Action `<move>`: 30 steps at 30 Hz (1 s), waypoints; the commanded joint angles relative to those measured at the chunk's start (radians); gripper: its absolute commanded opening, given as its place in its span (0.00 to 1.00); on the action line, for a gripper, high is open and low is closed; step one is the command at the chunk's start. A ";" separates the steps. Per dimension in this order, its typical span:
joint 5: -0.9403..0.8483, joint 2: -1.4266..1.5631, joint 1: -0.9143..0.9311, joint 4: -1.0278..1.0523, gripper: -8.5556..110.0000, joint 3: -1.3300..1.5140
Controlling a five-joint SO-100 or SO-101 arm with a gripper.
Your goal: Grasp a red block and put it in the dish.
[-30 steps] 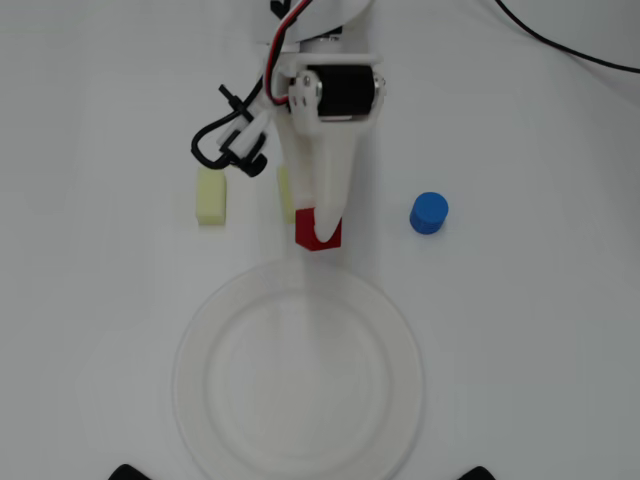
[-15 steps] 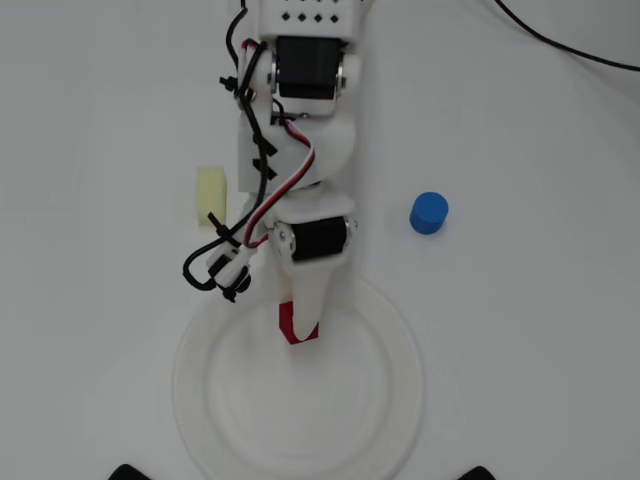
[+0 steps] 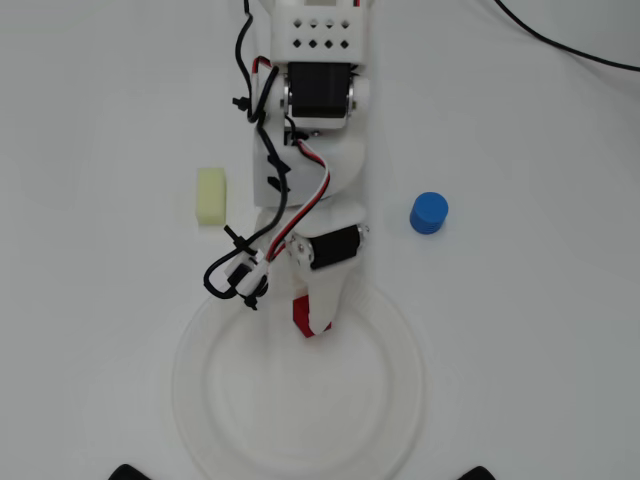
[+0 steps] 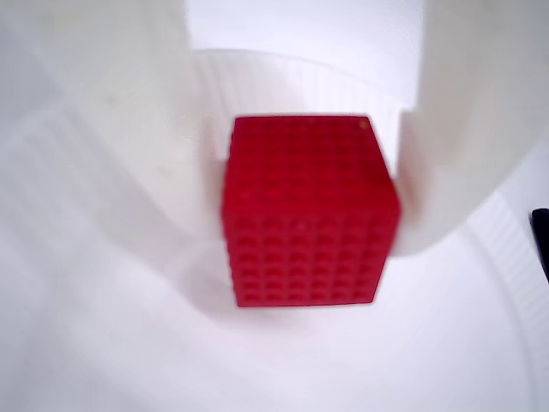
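The red block [image 3: 302, 316] is a small bright red cube held between the two white fingers of my gripper [image 3: 314, 322]. In the overhead view it sits over the far inner part of the dish [image 3: 400, 400], a large round white plate with a ribbed rim. In the wrist view the red block [image 4: 309, 215] fills the middle. The gripper [image 4: 313, 249] fingers press on its left and right sides, with the dish [image 4: 480, 343] right beneath. I cannot tell whether the block touches the plate.
A pale yellow oblong block [image 3: 211, 195] lies left of the arm. A blue cylinder [image 3: 428, 212] stands to its right. A black cable [image 3: 560, 45] crosses the top right corner. Two dark objects [image 3: 130, 472] sit at the bottom edge.
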 commanded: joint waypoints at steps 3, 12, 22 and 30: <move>-0.009 0.025 -0.008 0.035 0.18 -0.057; -0.003 0.117 0.021 0.176 0.26 -0.106; 0.015 0.503 0.072 0.494 0.33 -0.115; 0.025 1.104 0.078 0.518 0.35 0.410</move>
